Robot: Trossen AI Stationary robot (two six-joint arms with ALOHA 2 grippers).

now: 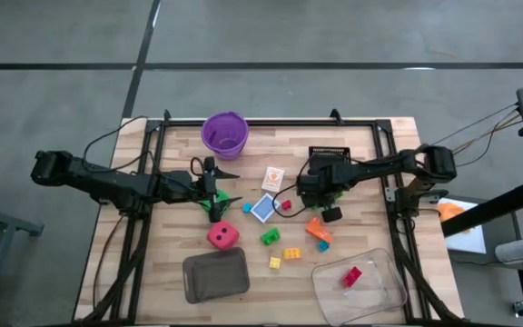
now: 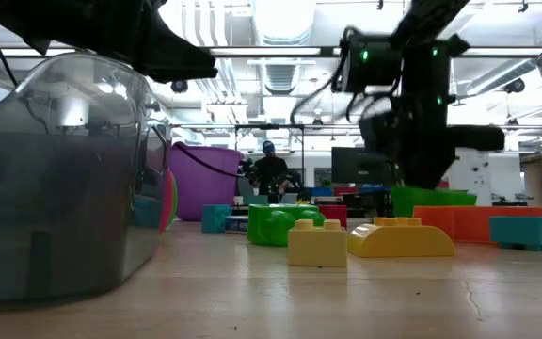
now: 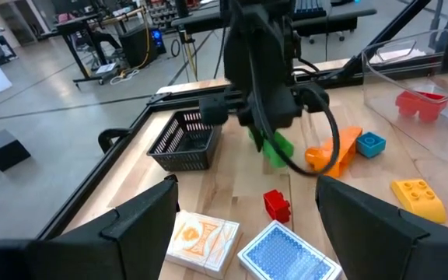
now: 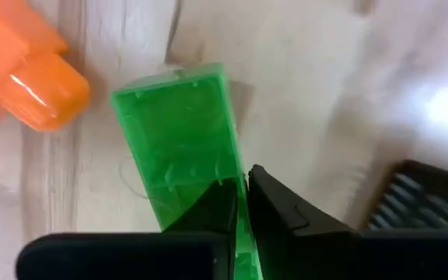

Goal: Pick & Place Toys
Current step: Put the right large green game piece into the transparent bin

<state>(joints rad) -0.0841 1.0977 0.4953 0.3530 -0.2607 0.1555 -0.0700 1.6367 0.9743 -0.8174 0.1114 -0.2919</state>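
My right gripper [image 4: 239,204] points down near the table's middle right and is shut on a clear green brick [image 4: 181,136]; it also shows from the left wrist view [image 3: 274,149]. My left gripper [image 3: 247,194] waits open left of the middle [image 1: 212,186], holding nothing, with a green toy [image 1: 215,208] just beside it. Lying loose on the table are an orange brick [image 1: 318,227], two blue bricks [image 1: 323,245], a green brick [image 1: 270,237], two yellow bricks [image 1: 291,253], a small red brick [image 1: 286,205], a red die [image 1: 222,236] and two cards [image 1: 261,209]. My right gripper pinches one long side wall of the green brick [image 4: 238,183], with one finger [image 4: 208,210] inside the brick's hollow and the other outside. The fingers come from above, pointing down. The brick's hollow side faces up. Whether it is clear of the table I cannot tell.
A purple cup [image 1: 225,134] stands at the far edge and a black basket [image 1: 330,154] lies just beyond my right gripper. A grey tray [image 1: 216,275] sits near the front. The clear tray [image 1: 379,295] at the front right holds a red brick [image 1: 350,275].
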